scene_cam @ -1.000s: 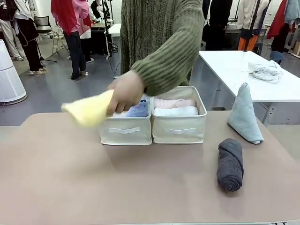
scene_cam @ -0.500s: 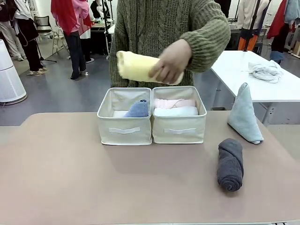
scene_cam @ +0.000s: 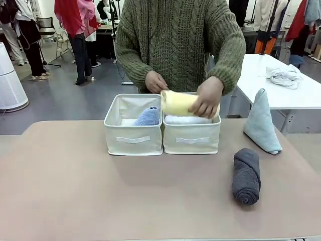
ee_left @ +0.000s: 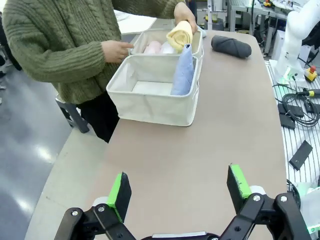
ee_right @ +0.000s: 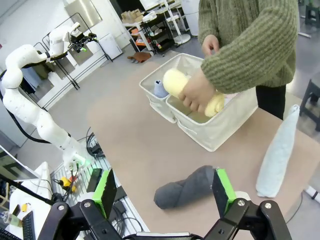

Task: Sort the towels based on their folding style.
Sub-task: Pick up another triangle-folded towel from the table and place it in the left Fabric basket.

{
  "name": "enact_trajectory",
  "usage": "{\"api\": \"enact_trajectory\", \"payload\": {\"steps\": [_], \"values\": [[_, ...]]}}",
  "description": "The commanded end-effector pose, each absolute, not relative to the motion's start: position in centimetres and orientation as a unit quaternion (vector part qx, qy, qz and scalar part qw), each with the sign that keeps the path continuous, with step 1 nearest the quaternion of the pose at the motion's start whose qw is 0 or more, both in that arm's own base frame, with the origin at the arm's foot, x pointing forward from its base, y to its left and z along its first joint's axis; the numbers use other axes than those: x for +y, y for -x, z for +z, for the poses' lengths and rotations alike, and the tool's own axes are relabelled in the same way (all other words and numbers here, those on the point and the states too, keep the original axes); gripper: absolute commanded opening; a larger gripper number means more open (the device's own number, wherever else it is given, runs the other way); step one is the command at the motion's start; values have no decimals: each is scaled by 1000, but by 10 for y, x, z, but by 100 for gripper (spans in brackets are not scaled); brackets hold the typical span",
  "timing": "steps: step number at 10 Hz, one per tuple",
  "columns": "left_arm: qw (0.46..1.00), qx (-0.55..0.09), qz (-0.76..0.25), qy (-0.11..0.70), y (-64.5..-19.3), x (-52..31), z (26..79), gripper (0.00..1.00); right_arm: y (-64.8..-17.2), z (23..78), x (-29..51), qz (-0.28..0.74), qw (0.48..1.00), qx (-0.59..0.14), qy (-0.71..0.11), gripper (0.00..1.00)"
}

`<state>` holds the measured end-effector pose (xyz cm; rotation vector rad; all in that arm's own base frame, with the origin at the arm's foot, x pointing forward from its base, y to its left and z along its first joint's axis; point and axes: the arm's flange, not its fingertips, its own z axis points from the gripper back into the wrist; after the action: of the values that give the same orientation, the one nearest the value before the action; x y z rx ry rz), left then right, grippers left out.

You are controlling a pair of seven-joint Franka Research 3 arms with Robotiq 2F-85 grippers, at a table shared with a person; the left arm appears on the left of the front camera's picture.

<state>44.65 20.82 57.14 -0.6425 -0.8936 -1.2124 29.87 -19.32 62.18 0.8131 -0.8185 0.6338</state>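
Yellow roll [scene_cam: 178,103] gripped in person's hand [scene_cam: 206,98], low over right box [scene_cam: 192,139], just above white roll [scene_cam: 186,120]. Lavender cone [scene_cam: 148,117] upright in left box [scene_cam: 133,139]. Teal cone [scene_cam: 262,123] standing, grey roll [scene_cam: 246,174] lying, both on table [scene_cam: 75,191] right of boxes. Left gripper [ee_left: 179,185] and right gripper [ee_right: 164,186] both spread wide, nothing between pads, well back from boxes

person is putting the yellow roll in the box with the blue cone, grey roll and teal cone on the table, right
Wrong box: the front view shows the hand holding the yellow roll over the box with the white roll, beside the one with the blue cone. The grey roll and teal cone are on the table.
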Motion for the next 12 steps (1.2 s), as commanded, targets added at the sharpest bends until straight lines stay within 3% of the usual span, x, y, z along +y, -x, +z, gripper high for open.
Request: {"api": "enact_trajectory", "payload": {"steps": [1,5,12], "values": [[674,-403,-545,295,-424,215,566,100,-299,622,-192,297,787,-383,-381,100],[604,-408,-567,384,-401,238,580,100,-299,622,-192,297,787,-383,-381,100],[616,-400,-560,383,-392,231,580,100,-299,622,-192,297,787,-383,-381,100]]}}
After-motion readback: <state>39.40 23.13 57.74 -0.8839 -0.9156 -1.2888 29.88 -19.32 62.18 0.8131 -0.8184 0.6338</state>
